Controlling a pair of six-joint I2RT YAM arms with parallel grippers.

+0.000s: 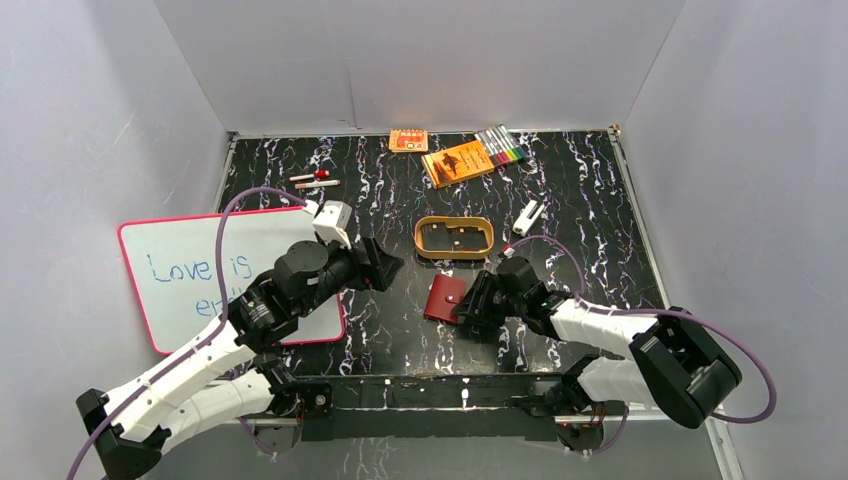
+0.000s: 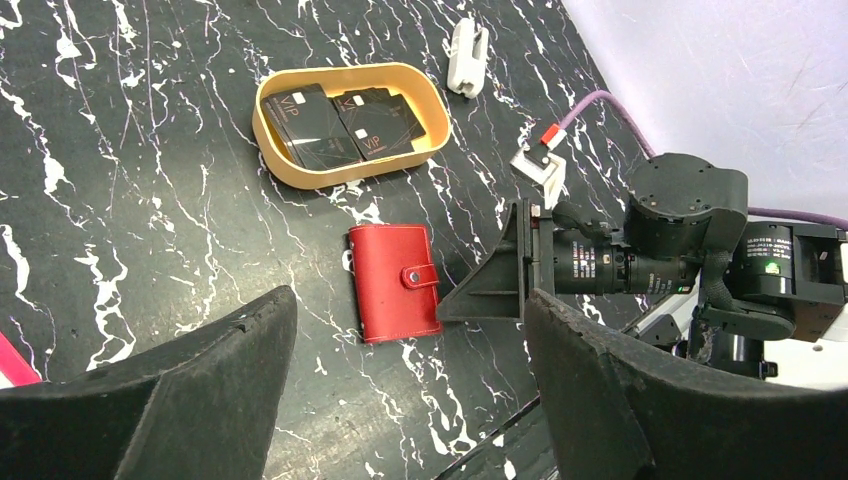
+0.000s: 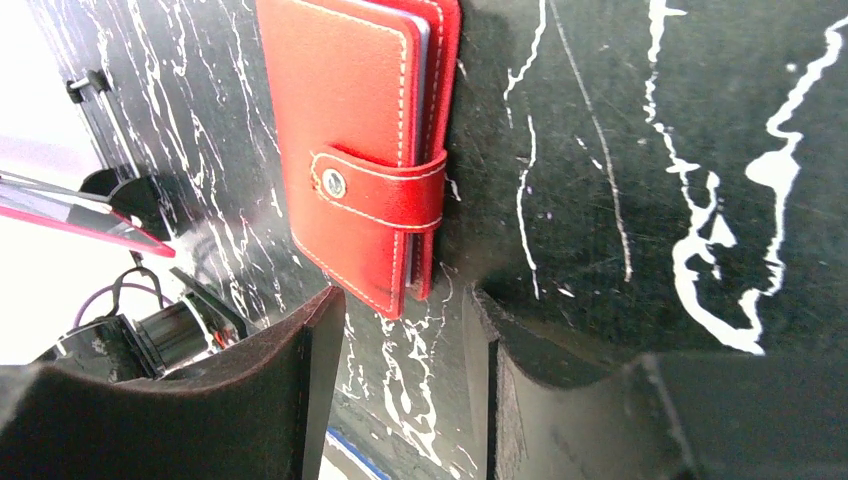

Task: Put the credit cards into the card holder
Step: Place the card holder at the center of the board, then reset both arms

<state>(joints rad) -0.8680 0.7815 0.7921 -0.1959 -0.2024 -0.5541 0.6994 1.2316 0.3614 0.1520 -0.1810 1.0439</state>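
Note:
The card holder (image 1: pixel 443 297) (image 2: pixel 393 283) (image 3: pixel 350 130) is a red wallet lying flat on the black marbled table, its snap tab fastened. Three dark credit cards (image 2: pixel 310 125) (image 2: pixel 378 122) lie, two of them overlapping, in the tan oval tray (image 1: pixel 453 221) (image 2: pixel 350 175) behind it. My right gripper (image 1: pixel 470 302) (image 3: pixel 405 330) is low at the wallet's right edge, open, with that edge between its fingers. My left gripper (image 1: pixel 385 265) (image 2: pixel 408 310) hovers left of the wallet, wide open and holding nothing.
A pink-framed whiteboard (image 1: pixel 200 270) lies under the left arm. Orange packets (image 1: pixel 458 162) (image 1: pixel 408 140) and a marker set (image 1: pixel 500 147) sit at the back. A white clip (image 1: pixel 528 215) lies right of the tray, and small pens (image 1: pixel 315 180) at back left.

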